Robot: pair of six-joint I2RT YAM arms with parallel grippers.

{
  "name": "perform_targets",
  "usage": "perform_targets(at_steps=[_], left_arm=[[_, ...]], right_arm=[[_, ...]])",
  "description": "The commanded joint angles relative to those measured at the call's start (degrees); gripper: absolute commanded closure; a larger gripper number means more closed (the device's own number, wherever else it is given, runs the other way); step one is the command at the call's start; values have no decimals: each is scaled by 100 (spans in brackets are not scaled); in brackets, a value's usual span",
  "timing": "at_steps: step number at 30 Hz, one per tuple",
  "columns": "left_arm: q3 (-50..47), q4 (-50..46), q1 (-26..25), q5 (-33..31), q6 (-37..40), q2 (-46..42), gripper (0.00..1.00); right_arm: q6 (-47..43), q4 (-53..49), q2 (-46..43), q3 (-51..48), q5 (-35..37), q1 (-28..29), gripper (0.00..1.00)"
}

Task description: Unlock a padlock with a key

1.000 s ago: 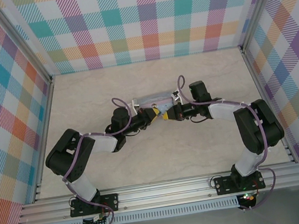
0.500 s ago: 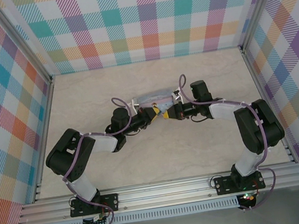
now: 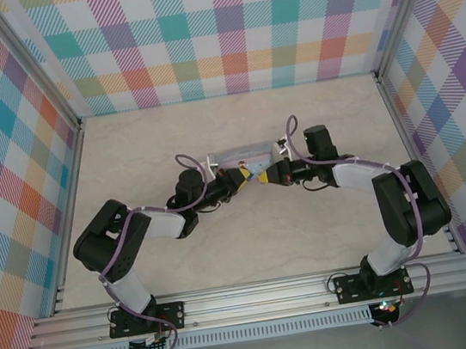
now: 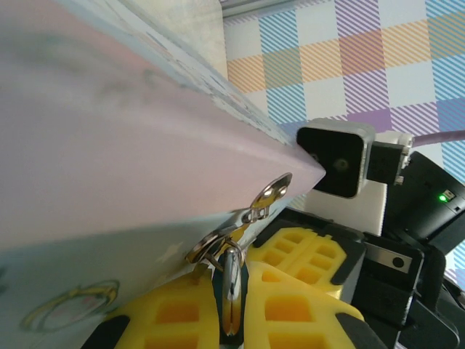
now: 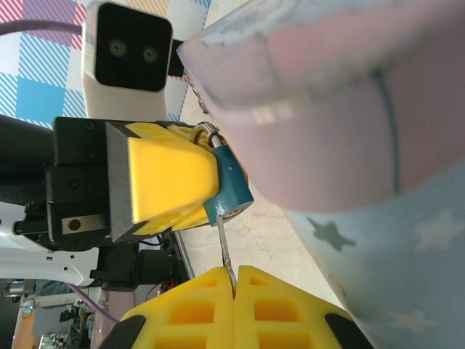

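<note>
**Both claws meet at the tin, lock in one and key in the other**

Your left claw (image 4: 231, 294) reaches in over the pale marbled counter (image 3: 251, 241). Its yellow fingers (image 4: 174, 313) are pressed together on the small teal-blue padlock (image 5: 229, 185) with a silvery shackle. The shackle hangs through the metal hasp (image 4: 265, 196) at the middle of the long side of the light blue cartoon-printed rectangular tin (image 4: 109, 145).

In the right wrist view, the padlock sits just beside the tin, tilted, with its lower end facing your other arm. The thin silvery metal key (image 5: 224, 243) runs from that end down to your right claw (image 5: 234, 280). The key's tip meets the lock body, but you cannot tell how far in it sits. The right claw is pinched tight on the key's other end.
</note>
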Motion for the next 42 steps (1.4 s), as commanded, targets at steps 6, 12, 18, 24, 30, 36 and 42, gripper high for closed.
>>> perform_targets(at_steps=[6,12,18,24,30,36,42], left_arm=[[-10,639,-68,-313,-125,-80,100],[45,677,-90,-192,-152,-68,100],[49,683,-90,-82,-118,-34,100],[53,824,-94,58,-93,-1,100],[19,826,-88,64,-73,-12,100],[-7,786,-94,-20,-73,1,100],[-17,790,-94,-52,-64,-3,100]], right_arm=[[-156,-431,-311,-48,-111,23,98],[-183,-521,0,117,-9,239,98],[-244,-615,158,386,65,298,97],[-256,-639,269,463,89,312,97],[-403,-861,311,533,196,298,97],[-511,-1006,196,461,245,280,97],[-638,-1175,23,348,274,187,97]])
